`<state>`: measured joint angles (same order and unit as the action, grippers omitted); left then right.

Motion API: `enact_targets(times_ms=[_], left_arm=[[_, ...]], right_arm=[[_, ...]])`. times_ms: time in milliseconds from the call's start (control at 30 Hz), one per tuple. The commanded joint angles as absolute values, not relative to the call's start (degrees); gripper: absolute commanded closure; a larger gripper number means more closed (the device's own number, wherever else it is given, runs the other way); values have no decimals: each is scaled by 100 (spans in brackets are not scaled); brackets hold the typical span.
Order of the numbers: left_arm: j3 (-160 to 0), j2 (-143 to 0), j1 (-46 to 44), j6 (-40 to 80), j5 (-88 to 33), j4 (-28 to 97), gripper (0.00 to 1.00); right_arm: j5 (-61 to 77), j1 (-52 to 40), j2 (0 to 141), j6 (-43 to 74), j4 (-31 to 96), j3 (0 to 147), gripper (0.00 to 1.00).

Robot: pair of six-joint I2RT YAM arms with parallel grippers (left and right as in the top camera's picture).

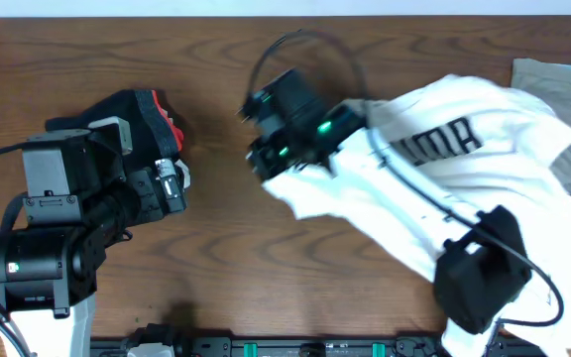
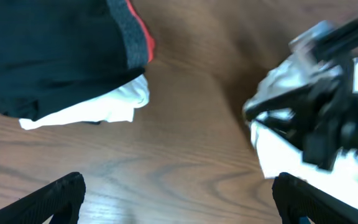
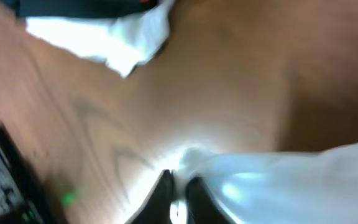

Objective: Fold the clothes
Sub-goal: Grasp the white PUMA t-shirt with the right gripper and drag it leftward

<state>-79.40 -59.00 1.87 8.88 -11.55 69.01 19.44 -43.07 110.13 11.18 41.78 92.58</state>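
A brown wood-grain desk [image 1: 216, 248] carries three garments. A large white short-sleeved T-shirt with black block letters [image 1: 484, 159] lies over the right half of the desk. Its body is spread toward the right edge, and one part is drawn out into a narrow tongue that reaches left toward the middle. The right gripper [image 1: 266, 167] sits at the end of that tongue, and the right arm crosses over the shirt from the lower right corner. In the right wrist view, the right fingers [image 3: 160, 194] stand close together with only a thin gap, pinching the shirt's pale edge at their tips well above the bare wood. That view is blurred.

A black garment with a grey and red-orange band [image 1: 132, 114] lies bunched at the upper left of the desk, well apart from the T-shirt. In the left wrist view, a small piece of white cloth [image 2: 98, 111] sticks out from under its lower edge.

The left gripper [image 1: 178, 183] hovers just beside the black garment, on its right side, and points toward the middle of the desk. Its fingers [image 2: 58, 196] are spread wide, with nothing but bare desk between them.

A pale grey-beige garment [image 1: 563, 84] lies flat at the upper right corner, partly covered by the T-shirt.
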Motion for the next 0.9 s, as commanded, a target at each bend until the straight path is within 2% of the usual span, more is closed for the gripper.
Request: enact_targets(times_ms=[0, 67, 200, 300, 400, 533, 600, 800, 867], left_arm=[[-8014, -5878, 207, 744, -821, 6989, 2], [-8012, -5878, 207, 729, -786, 7035, 2], [-8012, -5883, 207, 729, -786, 7076, 2], [-8012, -5887, 207, 727, -786, 7096, 2], [-8012, -5902, 207, 729, -788, 7140, 2], [-8012, -5955, 207, 729, -788, 7223, 2], [-8012, -5988, 207, 729, -788, 7244, 2], [-8012, -6117, 207, 731, -790, 7251, 2], [-8012, -6178, 207, 731, -790, 7260, 2]], right_arm=[[1317, -4547, 10938, 998, 4154, 9258, 72], [1127, -4532, 10853, 1000, 4185, 9258, 50], [1048, -4136, 10600, 1004, 4405, 9258, 41], [917, -3463, 10320, 1081, 4713, 9258, 41], [587, -2451, 10099, 1345, 5103, 9258, 48], [537, -727, 10101, 1546, 5581, 9255, 65], [556, 143, 10228, 1566, 5732, 9255, 64], [523, 1903, 10986, 1566, 5955, 9240, 29], [353, 2270, 11268, 1640, 5916, 9240, 22]])
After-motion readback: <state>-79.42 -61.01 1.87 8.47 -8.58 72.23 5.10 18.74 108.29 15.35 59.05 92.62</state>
